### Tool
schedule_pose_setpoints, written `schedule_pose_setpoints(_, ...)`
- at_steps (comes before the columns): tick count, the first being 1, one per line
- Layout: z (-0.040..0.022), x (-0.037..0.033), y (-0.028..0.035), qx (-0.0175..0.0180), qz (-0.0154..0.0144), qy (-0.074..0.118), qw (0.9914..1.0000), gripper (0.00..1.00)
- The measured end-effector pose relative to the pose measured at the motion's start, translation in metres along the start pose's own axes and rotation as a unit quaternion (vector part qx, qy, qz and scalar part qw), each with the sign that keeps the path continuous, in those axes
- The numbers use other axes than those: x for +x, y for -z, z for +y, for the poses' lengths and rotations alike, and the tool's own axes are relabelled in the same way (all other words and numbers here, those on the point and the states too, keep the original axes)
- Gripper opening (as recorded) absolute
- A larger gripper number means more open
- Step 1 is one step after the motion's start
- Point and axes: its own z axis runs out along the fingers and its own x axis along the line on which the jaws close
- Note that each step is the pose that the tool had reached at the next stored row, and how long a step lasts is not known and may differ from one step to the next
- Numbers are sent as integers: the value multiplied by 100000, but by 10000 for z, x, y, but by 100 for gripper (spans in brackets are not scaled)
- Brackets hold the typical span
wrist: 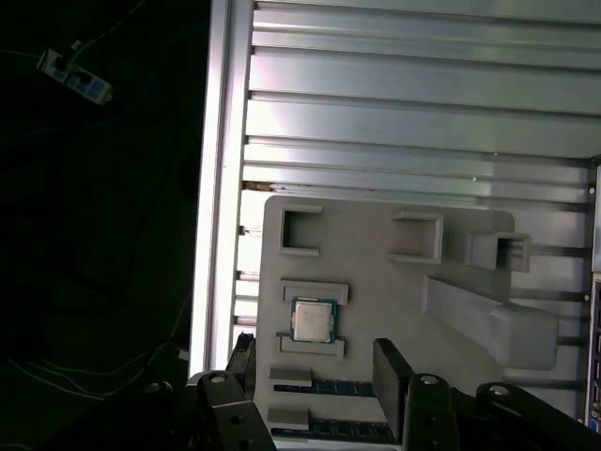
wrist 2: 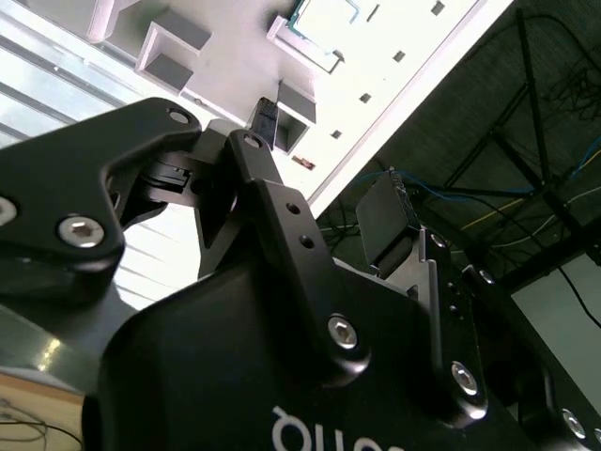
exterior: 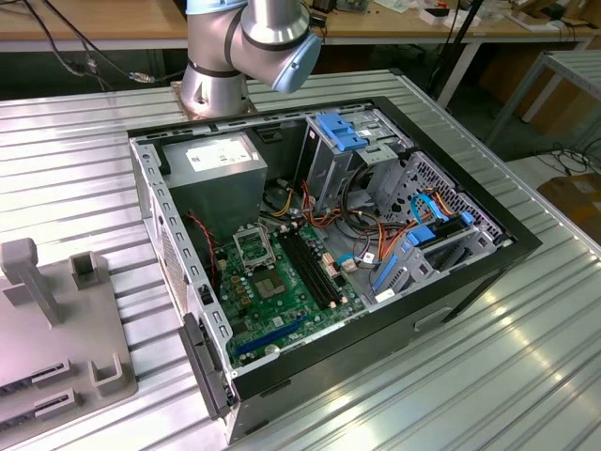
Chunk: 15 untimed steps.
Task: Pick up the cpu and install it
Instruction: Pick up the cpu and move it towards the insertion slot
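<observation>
Cpu lies flat in its slot on the grey tray, which sits on the ribbed table beside the open computer case. Gripper hangs over the tray near the cpu, jaws part open, holding nothing. No pickup yet, and the board's socket looks empty, so the whole job remains.

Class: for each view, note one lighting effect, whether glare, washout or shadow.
Exterior view: glare streaks the ribbed table at the exterior view's right. Second wrist view: the tray is washed out white, the claw dark against it. First wrist view: the floor beside the table is near black; the cpu catches light.
</observation>
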Motion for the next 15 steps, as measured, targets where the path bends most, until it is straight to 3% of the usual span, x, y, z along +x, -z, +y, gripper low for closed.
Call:
schedule_pose_setpoints(8, -70, 14, -141, 8, 7, 397, 99999, 62)
schedule_pose_setpoints(15, -79, 11, -290, 11, 15, 633, 99998, 62)
